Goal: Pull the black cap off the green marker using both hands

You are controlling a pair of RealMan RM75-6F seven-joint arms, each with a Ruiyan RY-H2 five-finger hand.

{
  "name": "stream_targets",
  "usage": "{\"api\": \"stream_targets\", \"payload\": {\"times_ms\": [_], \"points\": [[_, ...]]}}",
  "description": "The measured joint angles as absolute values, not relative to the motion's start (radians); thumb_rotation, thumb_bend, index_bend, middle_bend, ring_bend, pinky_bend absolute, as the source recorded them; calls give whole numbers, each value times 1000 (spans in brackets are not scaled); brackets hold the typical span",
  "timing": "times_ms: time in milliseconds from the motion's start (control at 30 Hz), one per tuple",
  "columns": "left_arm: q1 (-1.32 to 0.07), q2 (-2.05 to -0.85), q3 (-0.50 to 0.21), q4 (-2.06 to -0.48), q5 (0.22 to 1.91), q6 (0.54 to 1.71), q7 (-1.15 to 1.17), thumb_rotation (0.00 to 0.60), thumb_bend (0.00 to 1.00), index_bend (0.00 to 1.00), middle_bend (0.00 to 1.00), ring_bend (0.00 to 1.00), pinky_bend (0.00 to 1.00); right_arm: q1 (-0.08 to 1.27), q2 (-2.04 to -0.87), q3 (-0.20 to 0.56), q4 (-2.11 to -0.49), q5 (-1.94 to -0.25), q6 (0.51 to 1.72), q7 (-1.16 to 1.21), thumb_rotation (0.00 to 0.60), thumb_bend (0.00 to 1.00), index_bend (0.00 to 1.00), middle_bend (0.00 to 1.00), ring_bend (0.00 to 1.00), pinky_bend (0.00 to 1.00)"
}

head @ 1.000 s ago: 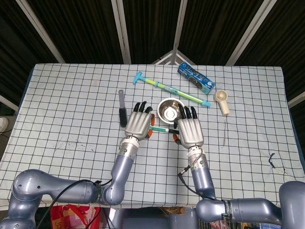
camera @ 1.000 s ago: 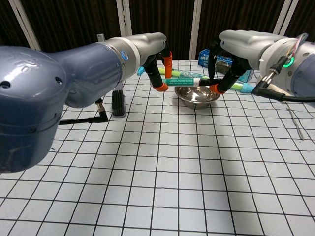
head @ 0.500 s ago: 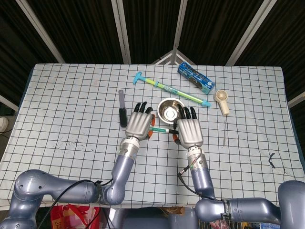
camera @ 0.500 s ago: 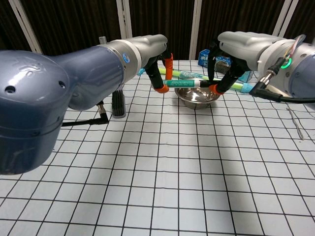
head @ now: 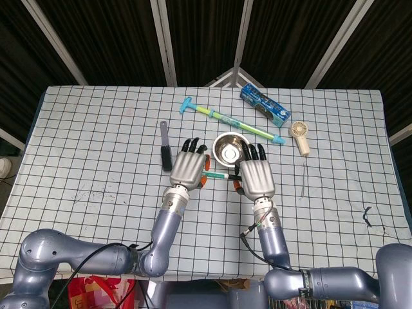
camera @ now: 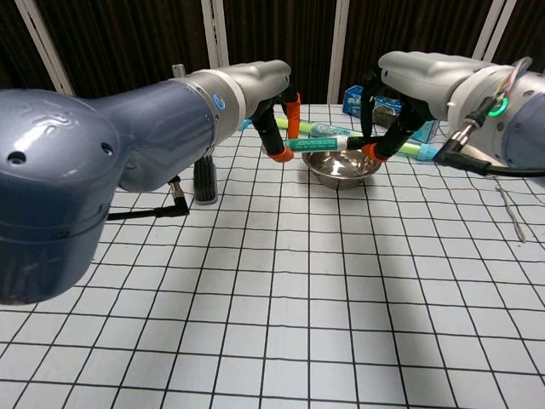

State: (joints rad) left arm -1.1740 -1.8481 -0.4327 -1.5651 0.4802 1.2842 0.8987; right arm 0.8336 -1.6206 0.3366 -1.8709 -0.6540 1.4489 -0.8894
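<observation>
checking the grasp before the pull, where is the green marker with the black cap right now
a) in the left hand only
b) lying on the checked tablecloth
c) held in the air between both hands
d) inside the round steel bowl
c: in the chest view the green marker with the black cap spans level between the left hand and the right hand, lifted clear above the round steel bowl and the checked tablecloth.

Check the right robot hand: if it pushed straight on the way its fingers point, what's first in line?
Probably the steel bowl. The right robot hand, holding the green marker, points up-table at the bowl's right rim. Depth is unclear; it may pass above.
</observation>
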Motion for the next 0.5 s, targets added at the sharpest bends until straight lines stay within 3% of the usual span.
{"api": "stream_targets", "payload": {"times_ms": [500], "points": [[-1136,-1814,-413,-1589,494,1292,878,600,543,679,185,0,0,798,-1580,308,-1858,-646,1423,-849,600,438,651,64,94,10]]}}
